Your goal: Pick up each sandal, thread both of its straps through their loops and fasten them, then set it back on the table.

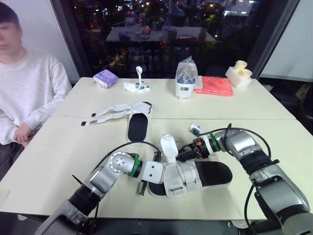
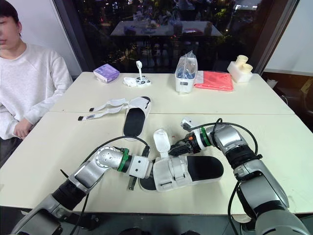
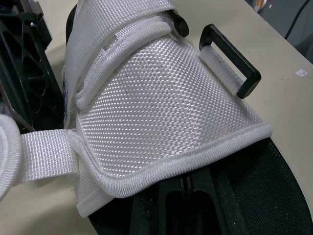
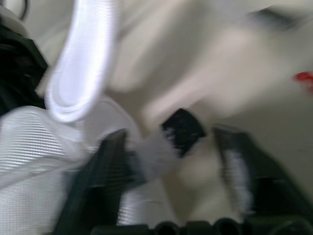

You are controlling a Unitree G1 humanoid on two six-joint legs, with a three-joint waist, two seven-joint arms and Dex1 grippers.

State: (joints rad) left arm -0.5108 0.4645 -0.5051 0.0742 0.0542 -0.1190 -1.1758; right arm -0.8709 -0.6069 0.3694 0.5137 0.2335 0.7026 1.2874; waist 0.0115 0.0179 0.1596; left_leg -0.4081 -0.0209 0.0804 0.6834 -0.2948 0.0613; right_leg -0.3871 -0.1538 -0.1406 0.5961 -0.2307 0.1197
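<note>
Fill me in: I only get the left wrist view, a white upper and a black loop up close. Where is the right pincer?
Observer: The right pincer is at the far edge of the near sandal, and it is open.
Operator: Is a strap still loose on that sandal?
Observer: Yes, one white strap stands up from it, unfastened.
Operator: And the other one?
Observer: The other sandal lies farther back on the table, with both straps spread open toward the robot's left.
</note>
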